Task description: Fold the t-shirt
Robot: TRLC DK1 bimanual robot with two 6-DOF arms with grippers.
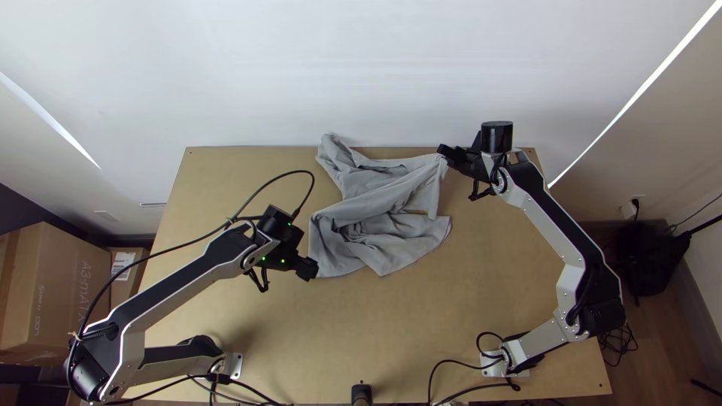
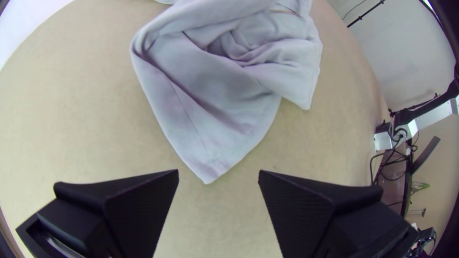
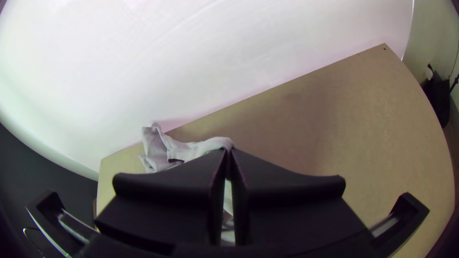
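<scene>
Boxes (image 1: 56, 293) beside the table (image 1: 466, 316), right pincer (image 1: 442, 151) clenched on t-shirt (image 1: 376, 200), left pincer (image 1: 307, 269) (just near it) released

Light wooden table (image 1: 421, 323), grey t-shirt (image 1: 380, 199) lying bunched.

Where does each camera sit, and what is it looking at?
Top view: high over the table's near edge, facing steeply down at the grey T-shirt; left arm and right arm show.
Left wrist view: on the left arm's wrist, facing the T-shirt; its open left pincer shows.
Right wrist view: on the right arm's wrist, facing the white wall; its right pincer shows, gripping cloth.
Top and left wrist views share the right arm's base.
</scene>
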